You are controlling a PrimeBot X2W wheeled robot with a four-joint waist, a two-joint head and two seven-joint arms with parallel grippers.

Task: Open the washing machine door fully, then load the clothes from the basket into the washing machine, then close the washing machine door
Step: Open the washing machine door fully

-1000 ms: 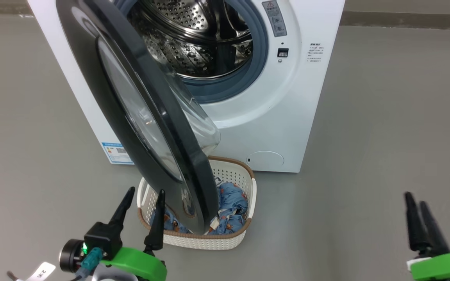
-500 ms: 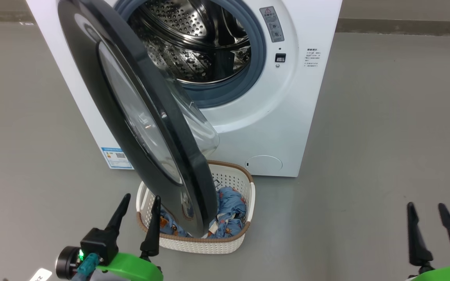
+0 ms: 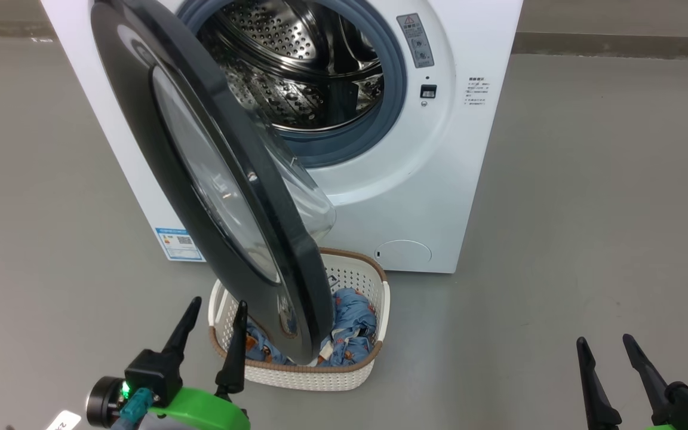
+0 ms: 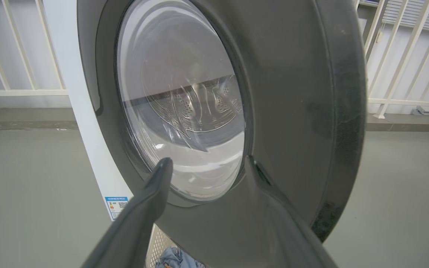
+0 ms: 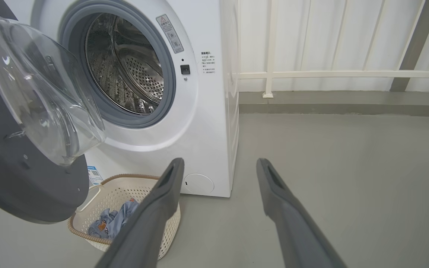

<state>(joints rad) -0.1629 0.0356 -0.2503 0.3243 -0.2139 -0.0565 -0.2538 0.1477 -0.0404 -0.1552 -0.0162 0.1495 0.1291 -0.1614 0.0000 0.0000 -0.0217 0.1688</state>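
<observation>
While the washing machine door point(image 3: 212, 179) stands swung out from its left-side hinge, roughly edge-on to the head camera, its clear glass bowl bulges right toward the open mouth of the washing machine point(image 3: 439, 179). Behind it the steel perforated drum point(image 3: 296, 65) shows bare inside the blue-grey gasket point(image 3: 396, 89). The door's lower black rim hangs over the left half of the basket point(image 3: 314, 376), which sits on the grey floor point(image 3: 589, 209) just in front of the machine's lower front panel. The clothes point(image 3: 350, 328) lie bunched in the basket, blue with small orange-brown figures, partly hidden behind the door. At the near left, the left gripper point(image 3: 218, 301) has its two dark fingers spread wide with nothing between them. In its wrist view they point at the door's outer face, one tip before the glass and the other before the black rim; whether either tip touches the door I cannot tell. At the near right, the right gripper point(image 3: 604, 338) hangs low over bare floor, well apart from the basket and the machine, its fingers likewise spread wide and empty. A small blue sticker point(image 3: 177, 242) sits low on the machine's left front, and a white railing point(image 5: 330, 74) runs along the far side.
</observation>
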